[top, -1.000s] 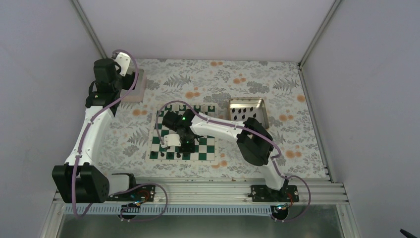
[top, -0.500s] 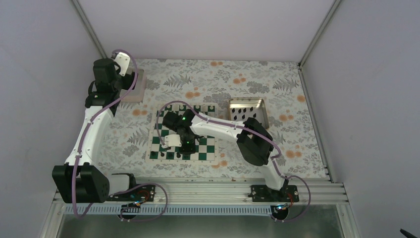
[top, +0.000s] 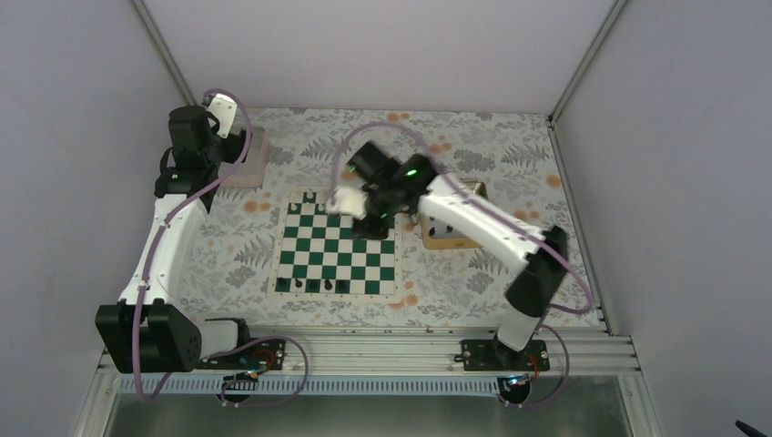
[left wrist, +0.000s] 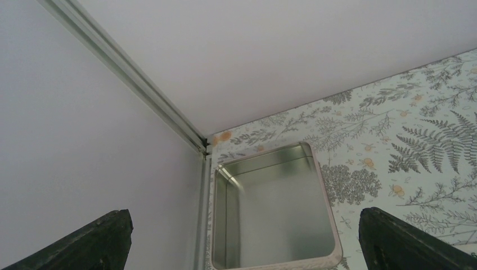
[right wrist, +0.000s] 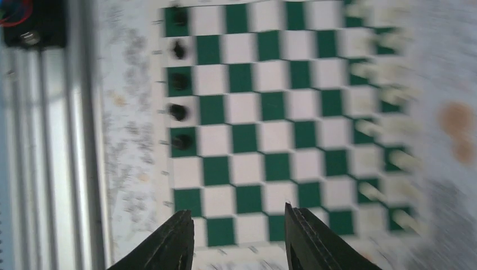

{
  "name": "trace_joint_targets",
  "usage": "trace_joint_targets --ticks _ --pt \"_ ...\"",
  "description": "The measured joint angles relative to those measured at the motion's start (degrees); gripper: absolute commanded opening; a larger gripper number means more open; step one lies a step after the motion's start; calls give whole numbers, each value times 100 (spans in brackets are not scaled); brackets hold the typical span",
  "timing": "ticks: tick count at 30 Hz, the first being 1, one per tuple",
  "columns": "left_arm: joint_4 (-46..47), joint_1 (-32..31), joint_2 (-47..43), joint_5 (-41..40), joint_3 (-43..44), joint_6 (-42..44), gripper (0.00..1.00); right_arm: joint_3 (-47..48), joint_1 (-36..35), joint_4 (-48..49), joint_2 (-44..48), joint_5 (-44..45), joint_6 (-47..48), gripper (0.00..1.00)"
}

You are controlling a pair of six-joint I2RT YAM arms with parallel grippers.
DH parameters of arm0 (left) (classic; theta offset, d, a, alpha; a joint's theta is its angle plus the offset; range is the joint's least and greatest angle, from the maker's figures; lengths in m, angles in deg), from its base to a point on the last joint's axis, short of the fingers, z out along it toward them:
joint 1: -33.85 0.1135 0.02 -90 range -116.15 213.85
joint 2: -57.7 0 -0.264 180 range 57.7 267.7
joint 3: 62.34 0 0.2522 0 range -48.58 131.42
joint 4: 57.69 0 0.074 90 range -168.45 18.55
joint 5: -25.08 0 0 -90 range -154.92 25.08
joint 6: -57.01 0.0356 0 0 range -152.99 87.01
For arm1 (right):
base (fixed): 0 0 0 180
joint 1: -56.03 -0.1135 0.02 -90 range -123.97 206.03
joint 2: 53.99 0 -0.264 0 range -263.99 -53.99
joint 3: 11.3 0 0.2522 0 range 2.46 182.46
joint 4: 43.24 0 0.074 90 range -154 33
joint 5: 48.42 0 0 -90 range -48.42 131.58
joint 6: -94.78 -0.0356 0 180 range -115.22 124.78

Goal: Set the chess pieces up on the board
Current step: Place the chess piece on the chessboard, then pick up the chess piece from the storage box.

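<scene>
The board [top: 332,255] of green and white squares lies mid-table. Several black chess pieces [top: 313,285] stand in its near row; in the right wrist view they line the board's [right wrist: 270,112] left side as black chess pieces [right wrist: 178,80]. Blurred pale pieces [right wrist: 382,73] line the opposite side. My right gripper [top: 369,223] hovers above the board's far right part. In its own view the right gripper [right wrist: 239,239] is open with nothing between its fingers. My left gripper [left wrist: 244,211] is open wide above an empty pale tray [left wrist: 262,154].
A gold-rimmed metal tray [top: 446,237] sits right of the board, largely hidden by my right arm. The pale square tray [top: 250,164] lies at the far left under my left arm. Enclosure walls close in the floral tablecloth [top: 510,146]; a metal rail [top: 364,350] runs along the near edge.
My right gripper has opened and risen from the board's near rows, swinging to its far right part. The left arm has stayed put.
</scene>
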Motion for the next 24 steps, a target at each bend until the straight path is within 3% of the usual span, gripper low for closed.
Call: trace_joint_targets --ticks 5,8,12,16,24 --pt "11 15 0 0 72 -2 100 -468 1408 219 986 267 -33 39" --pt "15 15 24 4 101 -26 100 -734 2422 254 892 409 -48 36" --pt "17 15 122 9 125 -61 100 -1067 3235 420 691 717 -46 30" --pt "13 15 205 9 125 -68 100 -1163 3613 623 369 1106 -83 26" --pt "20 15 221 -7 125 -52 100 -1130 3696 935 -579 1543 -186 23"
